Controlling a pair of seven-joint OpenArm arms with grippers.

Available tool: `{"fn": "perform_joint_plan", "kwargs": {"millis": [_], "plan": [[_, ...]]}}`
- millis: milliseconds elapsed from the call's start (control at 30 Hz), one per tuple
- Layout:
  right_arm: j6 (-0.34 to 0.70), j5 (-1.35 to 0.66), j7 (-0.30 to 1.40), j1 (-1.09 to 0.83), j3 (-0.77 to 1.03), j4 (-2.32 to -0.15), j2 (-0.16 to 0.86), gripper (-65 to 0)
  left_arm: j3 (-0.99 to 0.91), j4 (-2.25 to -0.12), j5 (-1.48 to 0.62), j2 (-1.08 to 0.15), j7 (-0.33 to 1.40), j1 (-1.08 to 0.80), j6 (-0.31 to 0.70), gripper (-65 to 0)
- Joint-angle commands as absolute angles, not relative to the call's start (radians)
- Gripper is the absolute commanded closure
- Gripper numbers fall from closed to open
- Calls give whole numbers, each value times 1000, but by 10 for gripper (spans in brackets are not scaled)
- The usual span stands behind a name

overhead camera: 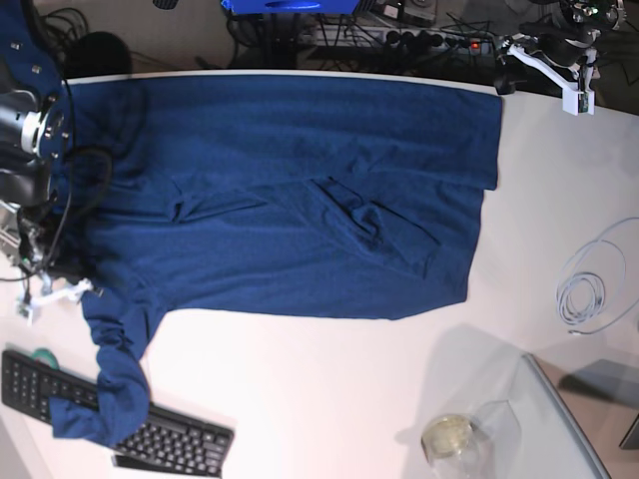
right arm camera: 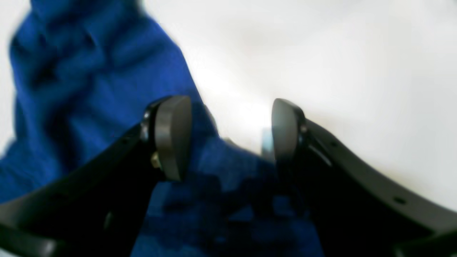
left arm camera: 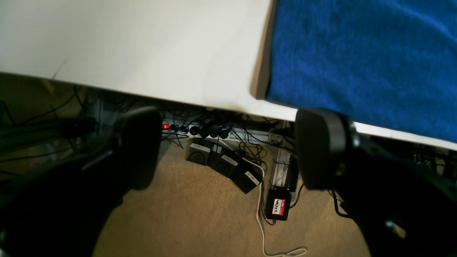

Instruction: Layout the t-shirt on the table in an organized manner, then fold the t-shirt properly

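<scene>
Left wrist view: left gripper [left arm camera: 228,150] spread wide, empty, hanging off white tabletop [left arm camera: 150,50] edge, beside corner of dark navy-blue fabric t-shirt [left arm camera: 364,60], likely lining up to catch hem

Right wrist view: right gripper [right arm camera: 228,137] parted over bunched sleeve, nothing pinched

Base view: shirt mostly flat, one sleeve draped onto black keyboard [overhead camera: 150,434]

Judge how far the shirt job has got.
Done: the t-shirt lies mostly spread on the table. In hand: the right hand is open over one sleeve, bunched across the keyboard. Left: flatten the wrinkles, then fold; no fold shows yet.
</scene>
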State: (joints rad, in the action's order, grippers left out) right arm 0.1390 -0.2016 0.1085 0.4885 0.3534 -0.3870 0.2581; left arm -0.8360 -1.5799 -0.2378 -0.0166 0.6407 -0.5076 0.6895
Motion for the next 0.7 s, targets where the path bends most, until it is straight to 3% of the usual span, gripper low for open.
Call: {"fn": "perform_joint_plan", "kwargs": {"millis": [0,300,367,533,567,667], "plan": [[145,-208,110,516,355,-400,265,-333,-840,-1598,-251,-25,625,-518,698,-555],[145,-208,108,504,355,-400,245,-320,-846,-1598,-251,-28,625,-529,698,-555],[145,-208,108,504,355,-400,245,-255,-846,-1598,-251,-28,625,-536,698,-555],[145,-208,111,504,355,-400,245,-24,-846,-1598,-251,-28,625,-536,698,-555],[145,-208,113,504,355,-400,245,0,-846,-1598,-251,-28,625,-536,698,-555],[145,-208,114,506,355,-401,245,-6,-846,-1598,-251,-28,625,-536,698,-555]]}}
